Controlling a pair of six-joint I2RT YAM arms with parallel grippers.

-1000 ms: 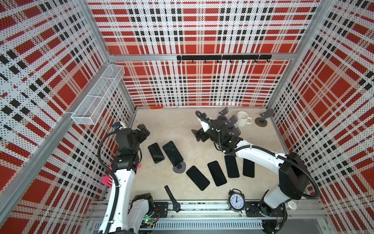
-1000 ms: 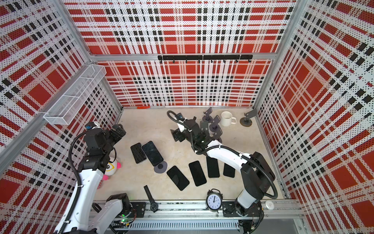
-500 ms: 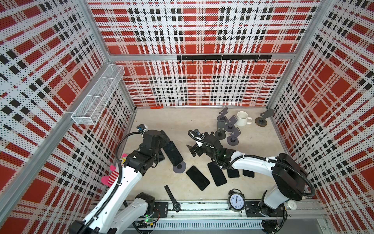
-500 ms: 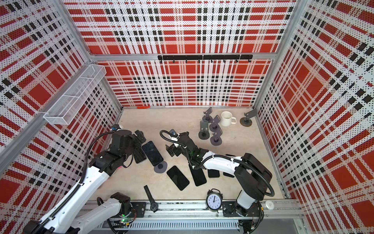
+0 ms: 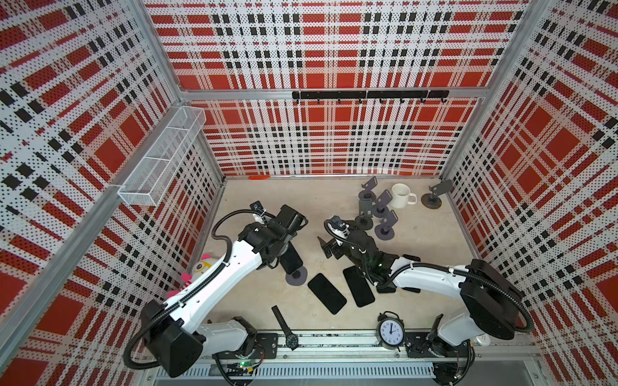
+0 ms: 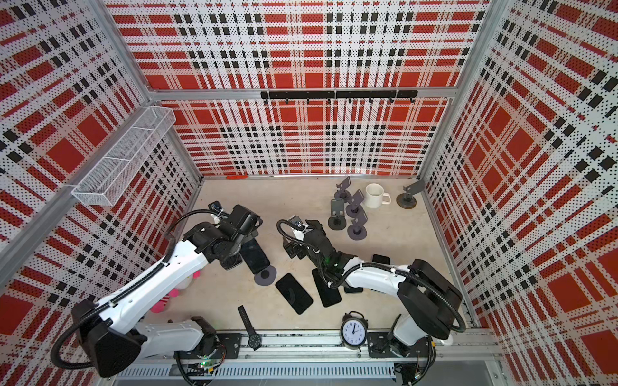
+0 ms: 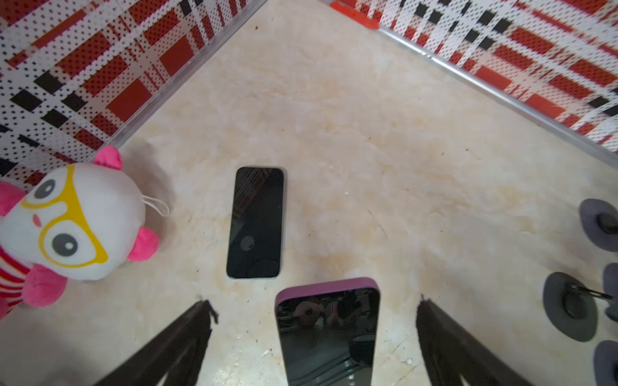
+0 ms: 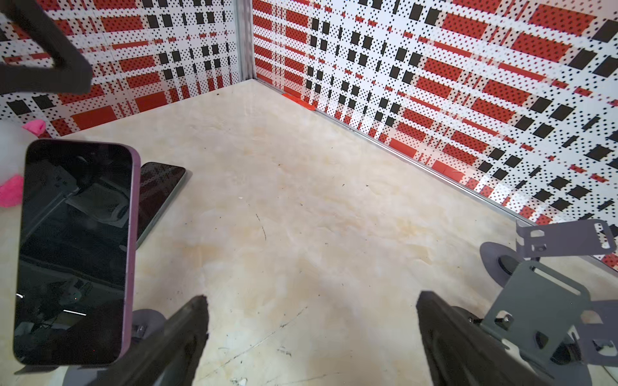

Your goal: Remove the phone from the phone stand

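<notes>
The phone (image 7: 327, 331) is dark-screened with a purple rim and leans on the phone stand, whose round grey base (image 5: 296, 277) shows in both top views. My left gripper (image 7: 313, 302) is open. Its two fingers stand on either side of the phone's upper end, with a gap on each side. In both top views the left wrist (image 5: 267, 237) covers only the upper part of the phone (image 6: 255, 255). My right gripper (image 8: 311, 297) is open and empty over bare table, right of the stand (image 5: 329, 249). The phone (image 8: 75, 250) appears at the edge of the right wrist view.
A black phone (image 7: 255, 222) lies flat beyond the stand, beside a pink-and-white plush toy (image 7: 67, 220). Several more phones (image 5: 326, 293) lie flat near the front. Empty grey stands (image 5: 378, 214) and a white mug (image 5: 401, 195) are at the back right. An alarm clock (image 5: 390, 332) and a watch (image 5: 284, 324) sit at the front edge.
The left arm swung in from the left wall to the phone on the stand. The right arm came forward from the empty stands at the back, lower and nearer the middle.
</notes>
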